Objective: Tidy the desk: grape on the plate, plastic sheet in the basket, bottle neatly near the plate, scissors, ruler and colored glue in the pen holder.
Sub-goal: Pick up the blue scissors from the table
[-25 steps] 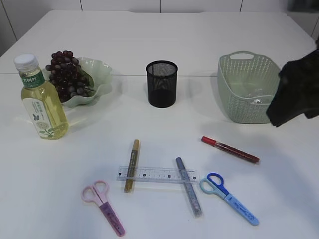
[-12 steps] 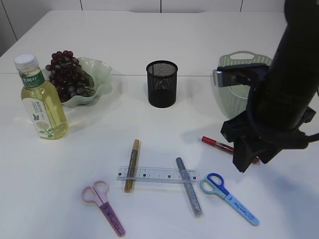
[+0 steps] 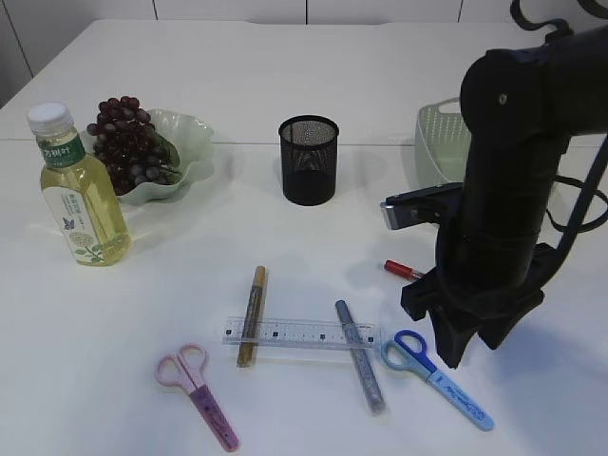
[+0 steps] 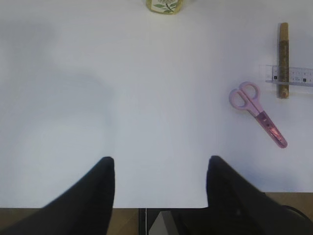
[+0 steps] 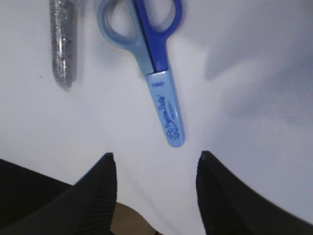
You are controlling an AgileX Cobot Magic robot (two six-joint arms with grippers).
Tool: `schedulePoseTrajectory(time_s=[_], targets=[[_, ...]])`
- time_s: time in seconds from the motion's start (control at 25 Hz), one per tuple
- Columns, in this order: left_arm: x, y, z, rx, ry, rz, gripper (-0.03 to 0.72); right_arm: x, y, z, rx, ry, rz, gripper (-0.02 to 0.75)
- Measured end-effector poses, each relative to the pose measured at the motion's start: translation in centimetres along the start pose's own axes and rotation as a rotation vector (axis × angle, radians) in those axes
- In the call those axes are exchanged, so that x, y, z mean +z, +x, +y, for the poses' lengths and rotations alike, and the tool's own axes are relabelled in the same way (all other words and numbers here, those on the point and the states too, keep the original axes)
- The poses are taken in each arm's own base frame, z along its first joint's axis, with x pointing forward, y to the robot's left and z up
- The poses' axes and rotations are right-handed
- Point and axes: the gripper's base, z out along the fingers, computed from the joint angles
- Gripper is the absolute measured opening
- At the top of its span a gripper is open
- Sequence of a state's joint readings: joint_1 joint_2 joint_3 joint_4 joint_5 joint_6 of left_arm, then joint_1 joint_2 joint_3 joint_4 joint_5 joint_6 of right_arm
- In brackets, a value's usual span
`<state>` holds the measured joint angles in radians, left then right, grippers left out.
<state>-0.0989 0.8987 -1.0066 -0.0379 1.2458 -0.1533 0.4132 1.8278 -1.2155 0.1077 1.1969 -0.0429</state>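
Right gripper (image 5: 154,169) poised low over blue scissors (image 5: 156,63) at desk front right, jaws apart, empty. Best closing across sheathed blade near handles, then carrying upright to pen holder (image 3: 309,159). Left gripper (image 4: 159,169) open, idle.

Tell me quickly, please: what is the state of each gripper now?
Left gripper: open, holding nothing, above bare table.
Right gripper: open, holding nothing, just above the blue scissors.
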Motion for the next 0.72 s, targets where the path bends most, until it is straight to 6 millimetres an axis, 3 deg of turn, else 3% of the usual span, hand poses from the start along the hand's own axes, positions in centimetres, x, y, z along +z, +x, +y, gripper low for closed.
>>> schedulePoseTrajectory(time_s=[0.2, 0.48, 0.72], targets=[[0.0, 0.0, 0.1, 0.0, -0.006, -0.001, 0.435, 0.6, -0.7, -0.3, -0.018, 0.04, -0.092, 0.417], [0.0, 0.0, 0.2, 0.004, -0.017, 0.0, 0.435, 2.7, 0.1, -0.6, -0.042, 0.051, -0.096, 0.417], [0.0, 0.0, 0.3, 0.01, -0.036, -0.003, 0.435, 2.9, -0.1, -0.3, -0.054, 0.031, -0.12, 0.417]])
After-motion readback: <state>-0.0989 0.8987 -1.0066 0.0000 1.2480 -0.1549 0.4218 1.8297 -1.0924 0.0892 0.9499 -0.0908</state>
